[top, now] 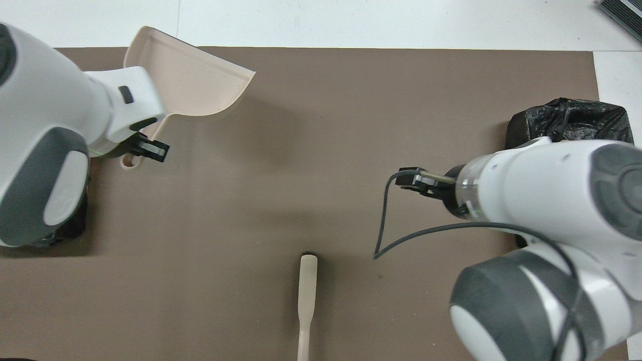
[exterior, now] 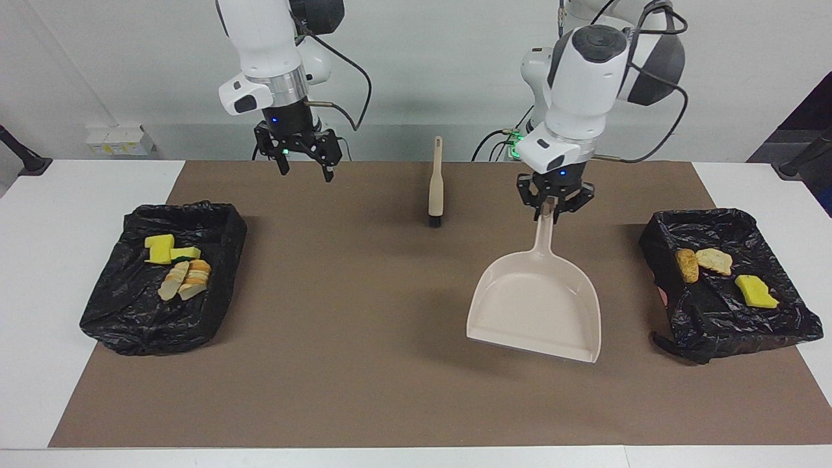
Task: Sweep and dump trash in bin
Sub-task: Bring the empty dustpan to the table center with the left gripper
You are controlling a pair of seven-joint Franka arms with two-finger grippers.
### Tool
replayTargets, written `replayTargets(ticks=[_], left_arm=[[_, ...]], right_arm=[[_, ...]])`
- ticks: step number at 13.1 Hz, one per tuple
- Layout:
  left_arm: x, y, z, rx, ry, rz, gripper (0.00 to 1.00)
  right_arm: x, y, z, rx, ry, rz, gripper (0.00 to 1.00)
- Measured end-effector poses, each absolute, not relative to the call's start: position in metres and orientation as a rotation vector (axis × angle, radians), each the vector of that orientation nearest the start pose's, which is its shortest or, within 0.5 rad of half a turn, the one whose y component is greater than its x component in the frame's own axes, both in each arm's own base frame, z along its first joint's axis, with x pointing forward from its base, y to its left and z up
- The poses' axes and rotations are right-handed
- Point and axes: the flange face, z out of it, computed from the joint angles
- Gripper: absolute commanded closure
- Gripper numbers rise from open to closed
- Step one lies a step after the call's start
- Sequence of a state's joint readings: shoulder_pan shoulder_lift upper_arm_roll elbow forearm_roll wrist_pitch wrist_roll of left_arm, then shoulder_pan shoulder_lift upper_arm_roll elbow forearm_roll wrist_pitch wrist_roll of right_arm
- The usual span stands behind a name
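We see the left gripper [exterior: 554, 203] pinching the dustpan's [exterior: 536, 305] handle, the pan hanging over the mat [exterior: 364, 364]. The right gripper [exterior: 300, 153] hangs with fingers spread, holding nothing. The trash [exterior: 714, 268] lies in two bins [exterior: 767, 325].

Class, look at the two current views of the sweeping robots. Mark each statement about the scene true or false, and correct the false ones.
1. The left claw holds the beige dustpan by its handle. True.
2. The right claw grips the brush. False: it is open and empty, up over the mat; the brush stands alone on its bristles.
3. Trash pieces lie on the mat between the bins. False: all scraps in view sit inside the two black-lined bins.
4. The dustpan is empty. True.
5. A yellow sponge piece lies in the bin at the left arm's end. True.
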State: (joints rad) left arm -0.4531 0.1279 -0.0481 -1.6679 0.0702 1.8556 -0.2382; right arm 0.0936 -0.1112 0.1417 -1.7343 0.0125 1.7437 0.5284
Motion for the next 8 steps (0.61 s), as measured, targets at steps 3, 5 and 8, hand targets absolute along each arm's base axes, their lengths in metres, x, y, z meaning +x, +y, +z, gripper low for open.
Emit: replayTargets(ticks=[3, 5, 8], left_arm=[[0.514, -0.375, 0.457, -3.113, 0.3, -0.126, 1.0], [0.5, -0.414, 0.422, -3.127, 0.286, -0.13, 1.0], [0.491, -0.432, 0.397, -3.164, 0.302, -0.161, 1.0]], right_arm=[[0.524, 0.1, 0.655, -3.113, 0.427, -0.122, 0.0], [0.534, 0.068, 0.677, -3.142, 0.374, -0.101, 0.0], [0.548, 0.048, 0.681, -3.157, 0.352, -0.088, 0.0]])
